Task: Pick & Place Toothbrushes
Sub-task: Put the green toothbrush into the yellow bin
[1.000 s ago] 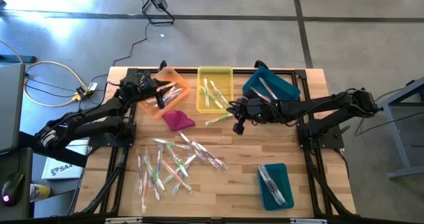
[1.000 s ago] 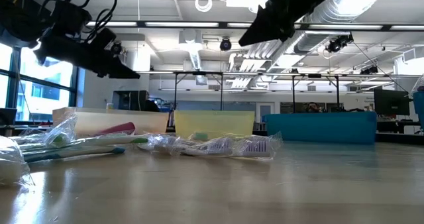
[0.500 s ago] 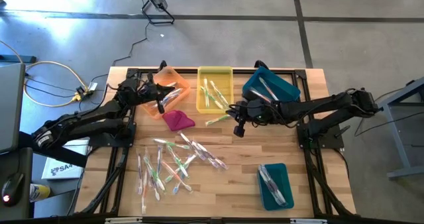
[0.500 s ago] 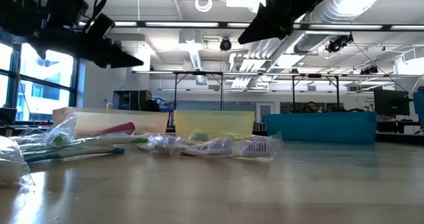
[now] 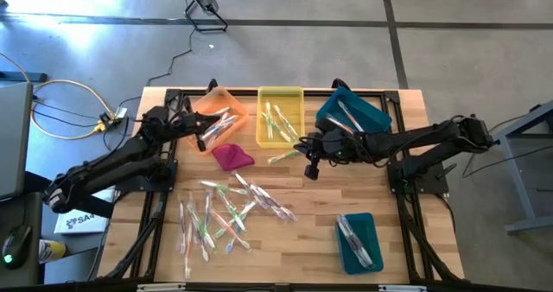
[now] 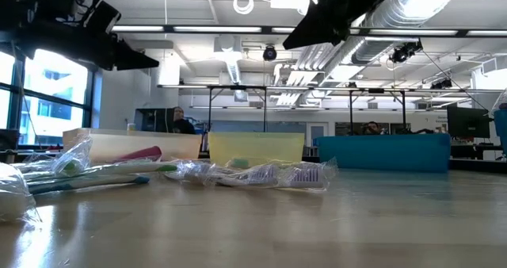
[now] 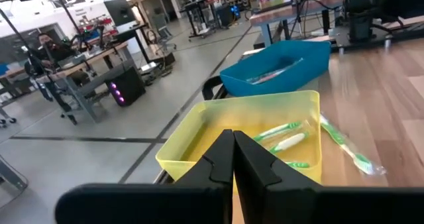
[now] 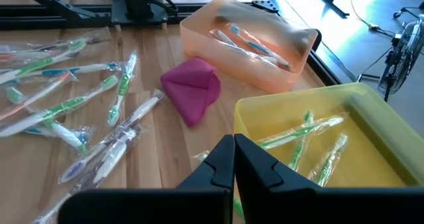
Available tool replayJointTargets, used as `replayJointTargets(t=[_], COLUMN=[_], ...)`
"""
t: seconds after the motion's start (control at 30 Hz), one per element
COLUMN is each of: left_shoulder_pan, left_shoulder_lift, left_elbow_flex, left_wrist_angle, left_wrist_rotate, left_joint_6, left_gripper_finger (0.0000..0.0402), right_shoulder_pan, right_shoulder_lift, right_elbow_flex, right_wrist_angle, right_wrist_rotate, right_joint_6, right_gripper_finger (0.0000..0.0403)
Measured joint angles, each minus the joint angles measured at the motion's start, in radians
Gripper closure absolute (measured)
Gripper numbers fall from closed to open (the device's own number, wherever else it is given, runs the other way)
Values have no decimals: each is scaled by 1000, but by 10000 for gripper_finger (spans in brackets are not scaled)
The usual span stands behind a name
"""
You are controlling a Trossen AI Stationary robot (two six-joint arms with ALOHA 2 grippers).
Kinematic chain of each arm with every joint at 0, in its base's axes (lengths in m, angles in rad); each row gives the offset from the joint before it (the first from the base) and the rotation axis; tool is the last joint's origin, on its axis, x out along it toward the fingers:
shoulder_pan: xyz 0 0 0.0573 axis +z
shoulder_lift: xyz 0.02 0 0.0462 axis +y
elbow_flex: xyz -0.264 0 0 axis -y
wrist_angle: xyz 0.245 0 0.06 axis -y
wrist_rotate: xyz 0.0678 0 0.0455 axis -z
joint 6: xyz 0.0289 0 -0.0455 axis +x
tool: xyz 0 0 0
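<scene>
Hovering over the orange bin [image 5: 216, 119], the left claw [image 5: 177, 117] is pressed together, empty; toothbrushes [image 5: 226, 212] lie loose on the bench [image 5: 302, 231]. Wrappers could be snagged, dragging neighbours.

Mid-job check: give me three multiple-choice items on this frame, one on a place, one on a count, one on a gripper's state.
1. Where is the magenta cloth?
A. inside the yellow bin
B. on the table by the orange bin
C. in a teal bin

2. How many teal bins are on the table?
A. one
B. two
C. three

3. The left gripper's fingers are:
A. shut, empty
B. wide open
C. shut on a toothbrush

Answers:
1 B: the cloth lies on the wood just beside the orange bin.
2 B: one at the far edge, one near the front right.
3 A: the left gripper shows its fingers together with nothing between.
</scene>
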Motion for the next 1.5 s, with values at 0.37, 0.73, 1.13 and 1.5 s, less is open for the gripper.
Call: replayJointTargets(t=[0.37, 0.73, 1.13, 1.5], left_shoulder_pan=[0, 0, 0, -213], left_shoulder_lift=[-111, -115, -115, -93], left_elbow_flex=[0, 0, 0, 0], left_wrist_angle=[-157, -175, -168, -160], left_wrist_rotate=[1, 2, 36, -137], left_joint_6=[0, -4, -53, -53], left_gripper_finger=[401, 401, 401, 401], right_shoulder_pan=[6, -11, -43, -43], right_shoulder_lift=[0, 0, 0, 0], right_elbow_flex=[0, 0, 0, 0], right_wrist_angle=[-2, -53, -66, -66], right_wrist_rotate=[-1, -2, -52, -53], right_joint_6=[-1, -5, -5, -5], right_gripper_finger=[401, 401, 401, 401])
